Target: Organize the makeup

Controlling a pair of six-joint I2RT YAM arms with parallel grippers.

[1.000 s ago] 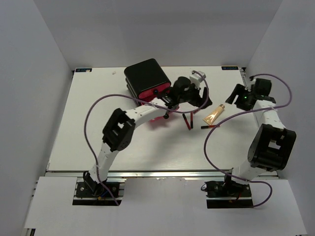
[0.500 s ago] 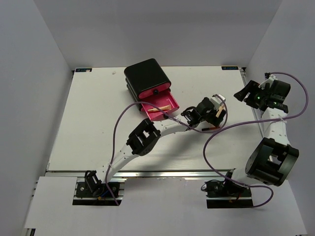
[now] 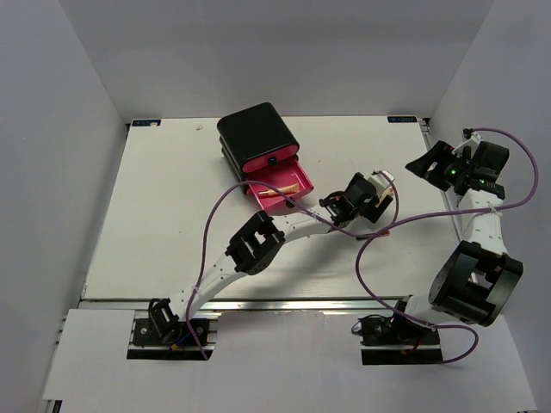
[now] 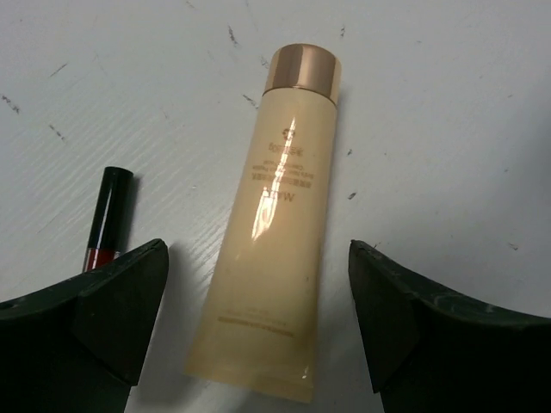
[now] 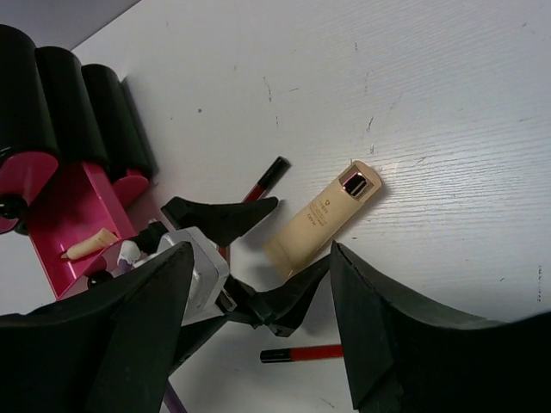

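A peach squeeze tube (image 4: 277,232) with a gold cap lies flat on the white table. My left gripper (image 4: 256,258) is open just above it, one finger on each side of the tube's lower end, not touching it. A thin dark-red lip stick (image 4: 108,219) lies just left of the tube. In the right wrist view the same tube (image 5: 320,222) shows between the left gripper's black fingers (image 5: 225,215). One lip stick (image 5: 267,176) lies beyond them and another lip stick (image 5: 308,353) nearer. My right gripper (image 5: 258,258) hangs open and empty, high over the table.
A black box (image 3: 256,133) with pink drawers stands at the back centre. Its middle drawer (image 3: 284,181) is pulled out, with a slim beige stick (image 5: 90,245) inside. The left arm (image 3: 284,231) stretches across the middle. My right gripper (image 3: 428,163) is near the table's right edge.
The left gripper has come down to the tube, uncovering the open drawer. The right gripper has risen a little near the table's right edge.
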